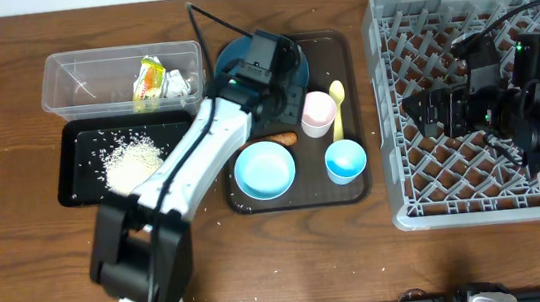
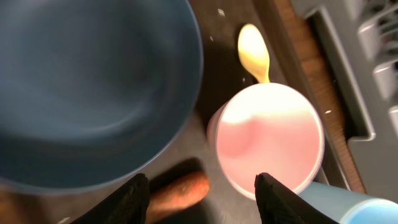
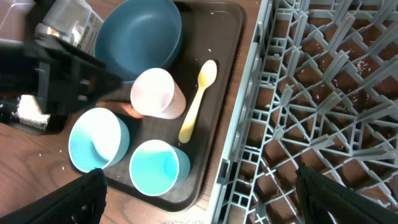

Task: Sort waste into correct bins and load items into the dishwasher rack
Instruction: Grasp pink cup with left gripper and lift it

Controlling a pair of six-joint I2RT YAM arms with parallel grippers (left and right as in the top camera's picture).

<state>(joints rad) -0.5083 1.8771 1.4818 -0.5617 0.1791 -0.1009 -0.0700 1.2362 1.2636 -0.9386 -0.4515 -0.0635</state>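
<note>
My left gripper (image 2: pixel 202 200) hangs open over the brown serving tray, and the small orange carrot (image 2: pixel 180 191) lies between its fingers, close to the left one. Around it sit the dark blue bowl (image 2: pixel 87 87), the pink-and-white cup (image 2: pixel 270 134) and the pale yellow spoon (image 2: pixel 254 53). The pale blue bowl (image 1: pixel 264 170) and light blue cup (image 1: pixel 345 160) stand at the tray's front. The wrapper (image 1: pixel 155 81) lies in the clear tub (image 1: pixel 70 66), and the rice (image 1: pixel 133 163) in the black tray (image 1: pixel 78 191). My right gripper (image 3: pixel 208 199) stands wide open and empty at the grey rack's (image 1: pixel 387 18) left side.
The brown serving tray (image 1: pixel 360 190) sits between the bins and the rack. Loose rice grains dot the black tray and the serving tray. My left arm (image 1: pixel 199 148) reaches across the black tray's right end. Bare wooden table lies along the front.
</note>
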